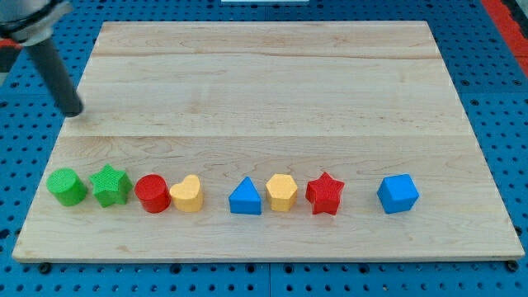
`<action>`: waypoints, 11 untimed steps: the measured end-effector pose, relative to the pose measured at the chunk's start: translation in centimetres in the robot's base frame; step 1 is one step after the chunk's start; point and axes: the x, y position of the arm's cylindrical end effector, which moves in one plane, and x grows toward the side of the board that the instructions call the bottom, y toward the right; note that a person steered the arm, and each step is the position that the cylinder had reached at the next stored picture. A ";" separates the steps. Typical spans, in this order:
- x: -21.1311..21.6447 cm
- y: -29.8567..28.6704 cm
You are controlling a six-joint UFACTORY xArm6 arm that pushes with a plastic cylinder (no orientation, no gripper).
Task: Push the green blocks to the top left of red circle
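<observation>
- The arm carries no claw, so there is nothing to stand apart or together; it ends in a dark rod that slants down from the upper left corner of the frame.
- The rod's tip [74,111] rests at the left edge of the wooden worktop [264,82], in the upper left of the frame, well apart from every block.
- All the blocks sit in one row across the lower part of the frame.
- The green cylinder [66,186] is the leftmost block, almost directly below the tip.
- The green star [110,185] lies just beside it on the right.
- The red circle [153,194] comes next, just right of the green star, with the yellow heart [187,194] touching or nearly touching its right side.
- Both green blocks lie level with the red circle on its left, not up and to its left.
- Farther right stand a blue triangle [245,197], a yellow hexagon [281,191] and a red star [325,193], close together.
- A blue cube [398,193] sits apart at the right end of the row.
</observation>
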 end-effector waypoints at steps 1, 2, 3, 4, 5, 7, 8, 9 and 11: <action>0.2 -0.2; 2.3 -0.2; 7.2 0.0; 9.3 -0.2; 10.7 1.1; 13.7 5.6; 15.2 5.8; 15.4 7.3; 12.9 11.2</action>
